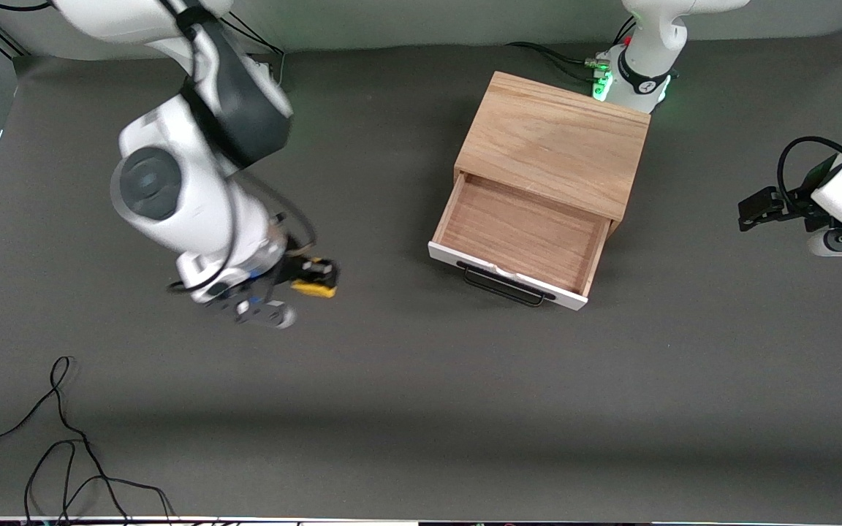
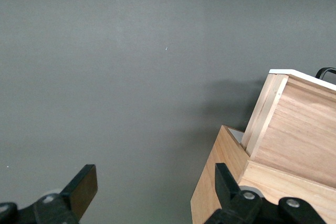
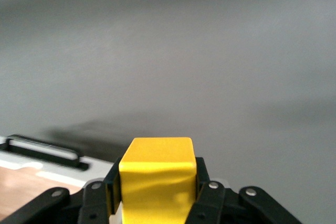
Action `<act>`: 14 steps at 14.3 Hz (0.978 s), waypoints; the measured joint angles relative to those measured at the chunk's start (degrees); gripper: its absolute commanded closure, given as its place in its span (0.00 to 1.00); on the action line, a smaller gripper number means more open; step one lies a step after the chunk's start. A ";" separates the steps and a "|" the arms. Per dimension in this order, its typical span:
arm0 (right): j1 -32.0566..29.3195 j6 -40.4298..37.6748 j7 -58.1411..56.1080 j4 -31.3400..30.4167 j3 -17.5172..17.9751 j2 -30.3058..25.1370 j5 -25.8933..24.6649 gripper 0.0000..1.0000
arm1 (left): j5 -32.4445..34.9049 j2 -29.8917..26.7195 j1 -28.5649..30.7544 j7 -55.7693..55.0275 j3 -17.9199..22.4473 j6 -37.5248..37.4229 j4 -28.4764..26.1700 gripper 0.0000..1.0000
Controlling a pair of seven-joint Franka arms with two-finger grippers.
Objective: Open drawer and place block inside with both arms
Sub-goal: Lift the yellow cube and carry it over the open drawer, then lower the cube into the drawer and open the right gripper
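Note:
My right gripper (image 1: 313,278) is shut on the small yellow block (image 1: 315,288) and holds it over the bare table, toward the right arm's end from the drawer. In the right wrist view the block (image 3: 157,179) sits between the gripper's fingers (image 3: 206,192), with the drawer's white front and black handle (image 3: 44,150) to one side. The drawer (image 1: 523,232) stands pulled out of the oak cabinet (image 1: 552,135), its wood interior empty, with white front and black handle (image 1: 503,286). My left gripper (image 1: 755,210) is open and empty, waiting toward the left arm's end beside the cabinet (image 2: 220,182).
The table is covered in dark grey mat (image 1: 421,409). Loose black cables (image 1: 63,453) lie near the front camera at the right arm's end. The left arm's green-lit base (image 1: 633,77) stands right against the cabinet's back corner.

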 measured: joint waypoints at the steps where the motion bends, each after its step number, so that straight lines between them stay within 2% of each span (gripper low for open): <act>1: 2.44 0.66 4.07 0.82 0.02 0.61 0.01 0.87 | 0.00 0.00 0.00 0.03 0.09 0.01 0.05 0.00; 6: 15.41 11.32 22.55 2.84 -0.05 5.80 -0.57 0.87 | -0.03 -0.01 -0.03 0.14 -0.20 0.02 0.39 0.00; 9: 21.29 17.55 30.00 2.99 -0.26 9.60 -3.56 0.87 | -0.03 -0.01 -0.03 0.14 -0.49 0.02 0.46 0.00; 14: 23.44 21.08 31.80 3.37 -0.65 15.24 -4.67 0.85 | -0.03 -0.03 -0.03 0.15 -0.56 -0.08 0.48 0.00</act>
